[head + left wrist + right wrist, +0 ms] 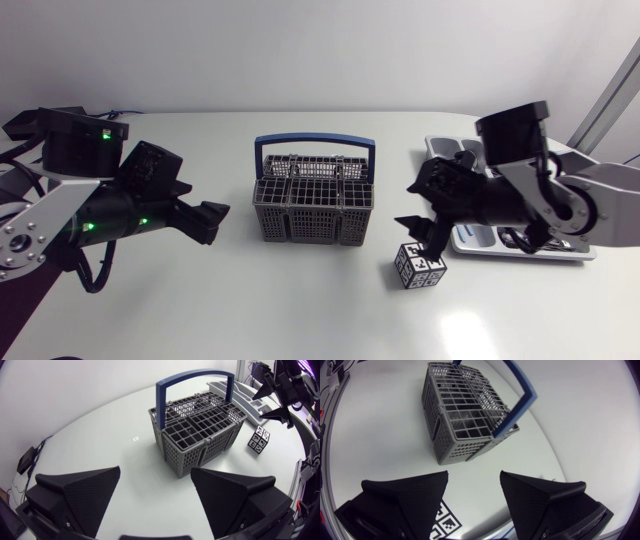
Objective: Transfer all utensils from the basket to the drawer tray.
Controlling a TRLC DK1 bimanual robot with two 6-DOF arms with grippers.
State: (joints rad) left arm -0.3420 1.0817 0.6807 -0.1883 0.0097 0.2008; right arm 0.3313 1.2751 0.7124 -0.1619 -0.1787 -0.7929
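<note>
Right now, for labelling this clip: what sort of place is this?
Likely a robotics lab bench, not a kitchen: a plain white table, a cutlery basket and drawer tray staged on it, and a printed marker cube beside them.

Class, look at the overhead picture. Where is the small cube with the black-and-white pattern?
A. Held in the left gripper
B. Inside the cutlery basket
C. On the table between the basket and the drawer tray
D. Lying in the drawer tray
C: the patterned cube stands on the bare table, between the cutlery basket and the drawer tray, close to the right gripper, which does not hold it.
</note>
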